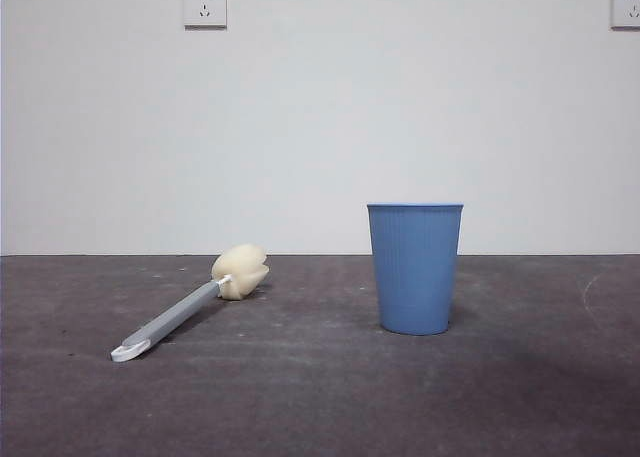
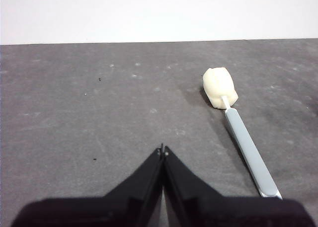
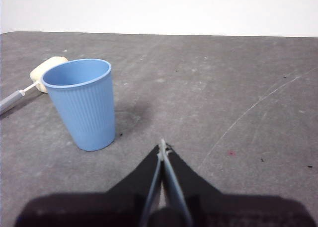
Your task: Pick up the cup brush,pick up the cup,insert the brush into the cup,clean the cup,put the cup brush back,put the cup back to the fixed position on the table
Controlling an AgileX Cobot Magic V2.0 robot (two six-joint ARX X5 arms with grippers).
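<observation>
Two grippers waited above the table (image 1: 320,397), and neither held anything. We saw the left gripper (image 2: 163,150) with its black jaws pressed together at the tips, hovering over bare table surface; the cup brush (image 2: 238,132) lay flat on the table ahead of that gripper and off to one side, clear of it, with its cream-yellow sponge head (image 2: 219,87) at the far end and its grey handle (image 2: 251,155) running back toward the gripper's side. We saw the right gripper (image 3: 163,146) with its jaws likewise closed to a thin seam, empty, and the cup (image 3: 84,105) standing upright on the table near it, ahead and to one side, mouth open upward and not touching the jaws. From the right wrist, the sponge head showed just behind the cup's rim, on the cup's far side from the gripper. In the front view we found the cup brush (image 1: 190,302) lying at a slant with its white loop end (image 1: 128,351) nearest the camera, well apart from the cup (image 1: 415,267), and no arm showed there.
</observation>
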